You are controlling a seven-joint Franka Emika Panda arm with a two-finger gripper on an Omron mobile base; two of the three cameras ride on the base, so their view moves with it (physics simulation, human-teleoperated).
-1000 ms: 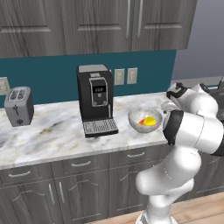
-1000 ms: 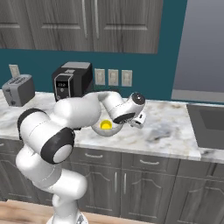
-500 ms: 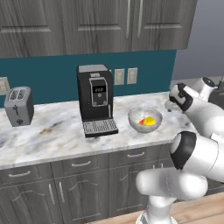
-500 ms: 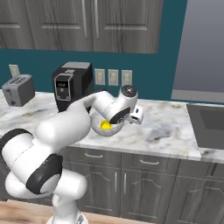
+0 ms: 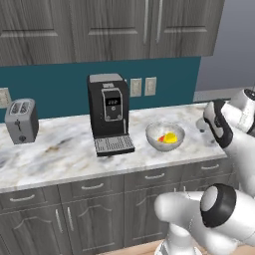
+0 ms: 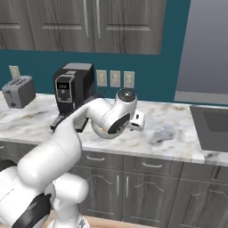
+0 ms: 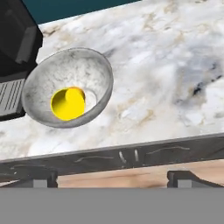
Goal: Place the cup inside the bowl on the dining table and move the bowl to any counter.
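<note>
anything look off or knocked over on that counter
Only the cup: it lies on its side inside the bowl, not upright. The bowl itself sits level on the counter beside the coffee machine. No spill or damage shows.

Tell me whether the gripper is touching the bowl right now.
Apart. In the hand view the bowl, with the cup inside, sits on the counter well ahead of the fingertips, with bare marble between.

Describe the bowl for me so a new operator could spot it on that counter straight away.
Find the long marble counter under the teal wall, then the black coffee machine standing on it. The bowl sits just to its right: round, deep, speckled grey-white, and holding the small yellow cup, unlike the toaster far left.
</note>
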